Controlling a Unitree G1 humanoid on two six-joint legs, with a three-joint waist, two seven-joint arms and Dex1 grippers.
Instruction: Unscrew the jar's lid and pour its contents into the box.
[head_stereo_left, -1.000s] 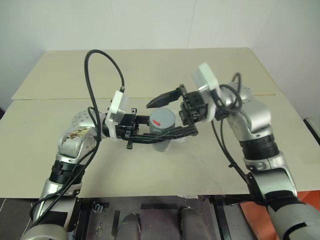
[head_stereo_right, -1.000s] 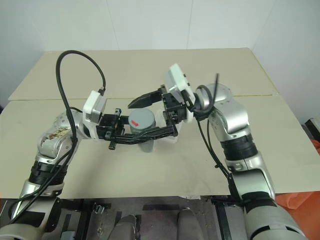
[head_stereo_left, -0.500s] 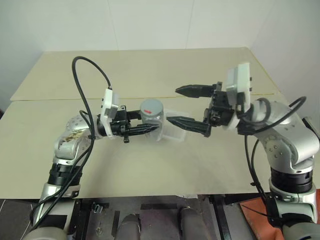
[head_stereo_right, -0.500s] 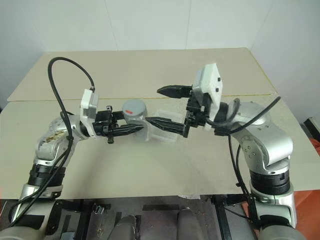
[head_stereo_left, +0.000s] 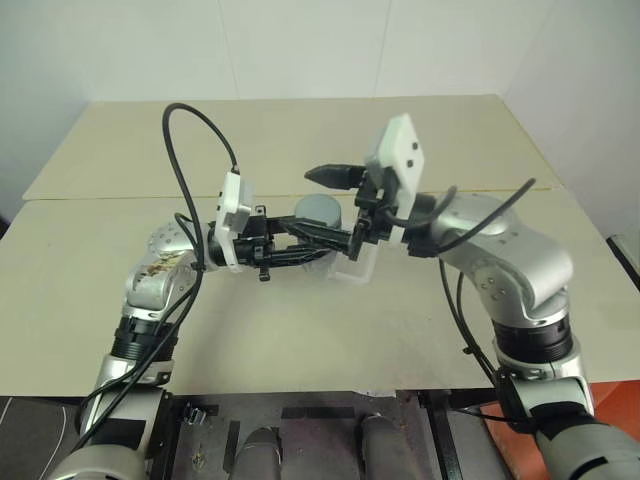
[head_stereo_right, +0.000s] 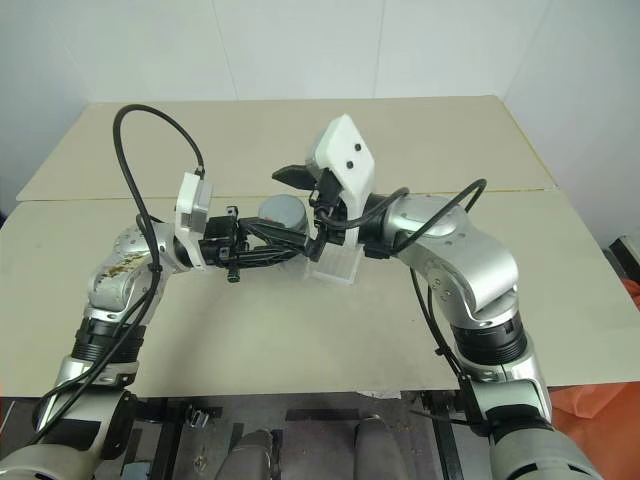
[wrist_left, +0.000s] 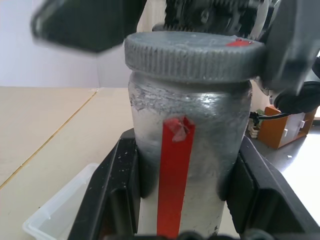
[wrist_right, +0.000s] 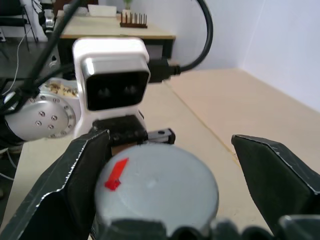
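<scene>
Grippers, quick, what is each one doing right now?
Left gripper: closed on the jar, holding it upright above the table.
Right gripper: open, its fingers either side of the lid, not clamped.

Silver jar (wrist_left: 192, 145) w/ red stripe, grey lid (wrist_right: 157, 190) w/ red mark, clear box (head_stereo_left: 358, 268), tan table (head_stereo_left: 300, 330).

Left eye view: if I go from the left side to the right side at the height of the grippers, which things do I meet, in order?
The left gripper, shut on the jar → the jar with the grey lid on top → the clear box on the table → the right gripper's wrist camera.
</scene>
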